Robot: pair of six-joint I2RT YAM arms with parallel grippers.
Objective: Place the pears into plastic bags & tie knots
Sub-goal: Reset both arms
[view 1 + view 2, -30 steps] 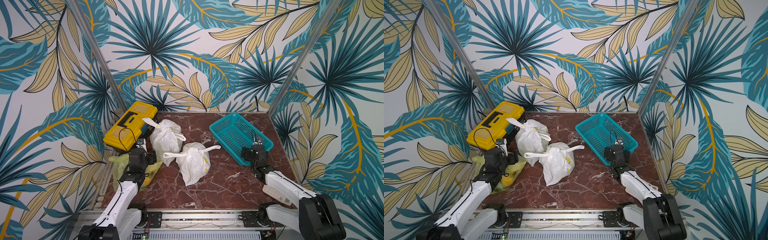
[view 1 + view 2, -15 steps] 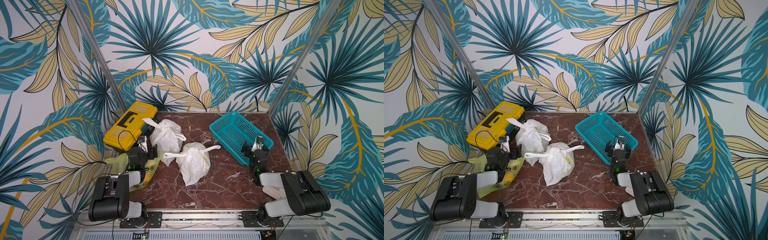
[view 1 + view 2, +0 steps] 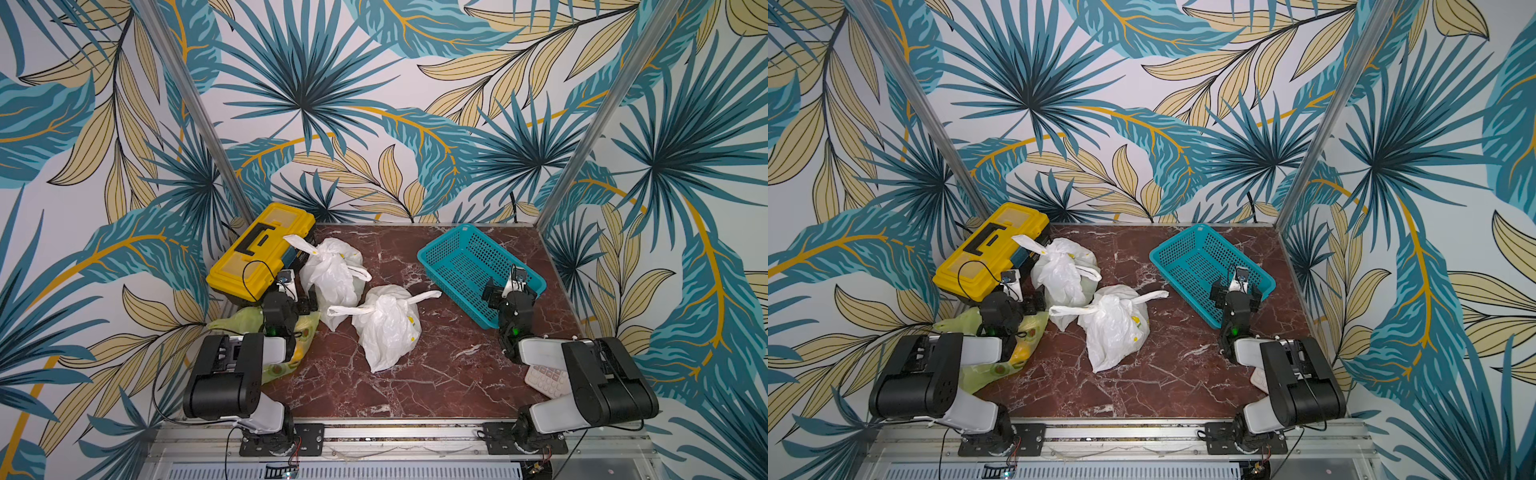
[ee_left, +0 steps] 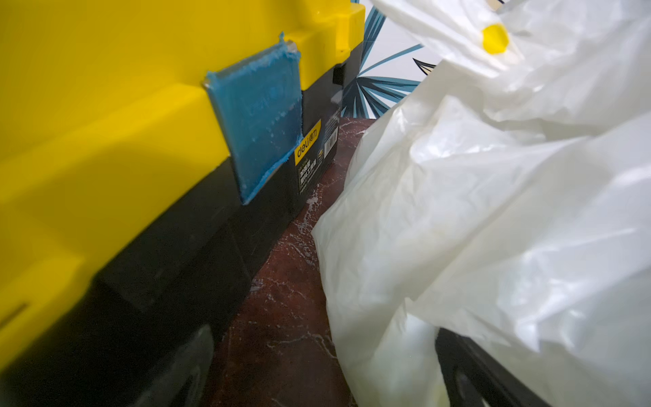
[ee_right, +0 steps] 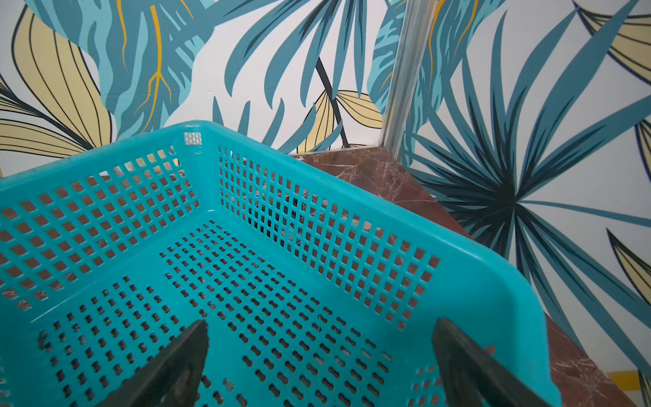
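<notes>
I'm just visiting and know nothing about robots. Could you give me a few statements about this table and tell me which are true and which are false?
1. The teal basket is empty. True.
2. Both white bags sit in the basket. False: the front white bag and the back white bag lie on the marble table, outside it.
3. The toolbox is red. False: the toolbox is yellow.
4. The right gripper is at the basket, jaws open. True.
5. A lime-green bag lies partly under the left arm. True.
</notes>
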